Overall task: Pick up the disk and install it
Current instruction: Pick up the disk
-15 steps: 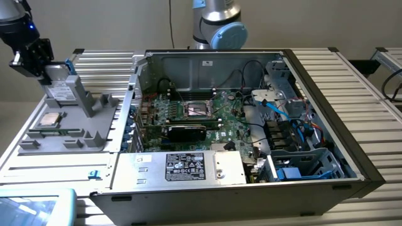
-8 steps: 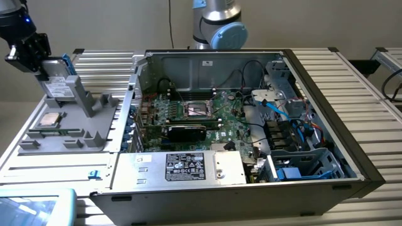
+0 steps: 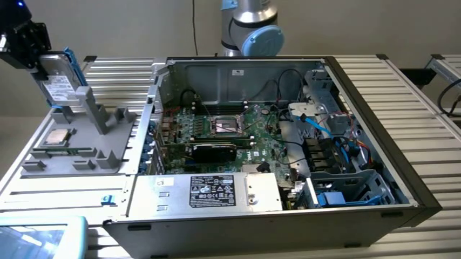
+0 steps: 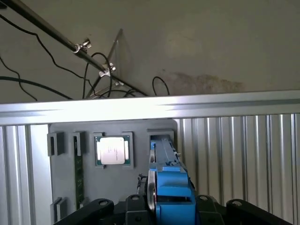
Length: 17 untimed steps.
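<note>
The pincer grips the disk by its top end, holding it upright on edge, long axis vertical, directly above the grey holder tray on the bench. The open computer case lies to the exterior view's right.

The disk has a dull silver-grey metal face with a white paper label, edged in glossy blue plastic. The hand looks matt black. The tray is matt grey plastic, and the chip has a smooth metal sheen. The desk is ribbed, bright aluminium. The case is dark, matt metal.
</note>
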Available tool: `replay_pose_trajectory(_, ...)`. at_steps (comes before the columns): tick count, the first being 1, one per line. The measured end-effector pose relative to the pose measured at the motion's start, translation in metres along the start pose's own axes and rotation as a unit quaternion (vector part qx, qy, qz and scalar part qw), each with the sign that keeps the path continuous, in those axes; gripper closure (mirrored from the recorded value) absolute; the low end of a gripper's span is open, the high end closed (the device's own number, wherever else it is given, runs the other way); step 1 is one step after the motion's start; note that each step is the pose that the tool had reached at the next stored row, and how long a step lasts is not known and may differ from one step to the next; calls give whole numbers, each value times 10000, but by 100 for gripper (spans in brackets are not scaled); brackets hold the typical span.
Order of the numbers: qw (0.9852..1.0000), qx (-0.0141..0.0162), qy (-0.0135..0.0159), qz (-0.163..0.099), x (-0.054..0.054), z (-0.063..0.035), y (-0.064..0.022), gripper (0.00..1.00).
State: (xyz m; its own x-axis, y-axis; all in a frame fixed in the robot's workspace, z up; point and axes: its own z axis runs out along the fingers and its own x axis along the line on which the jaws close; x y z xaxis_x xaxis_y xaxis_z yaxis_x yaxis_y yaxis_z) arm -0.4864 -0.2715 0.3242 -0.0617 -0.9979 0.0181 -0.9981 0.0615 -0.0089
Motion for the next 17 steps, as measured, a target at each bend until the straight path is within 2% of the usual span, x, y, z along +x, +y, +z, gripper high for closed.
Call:
replay_pose_trajectory(11, 10000, 0, 1, 0, 9, -502, -8, 63)
replay_pose_trajectory(17, 10000, 0, 2, 0, 11, -772, -59, 63)
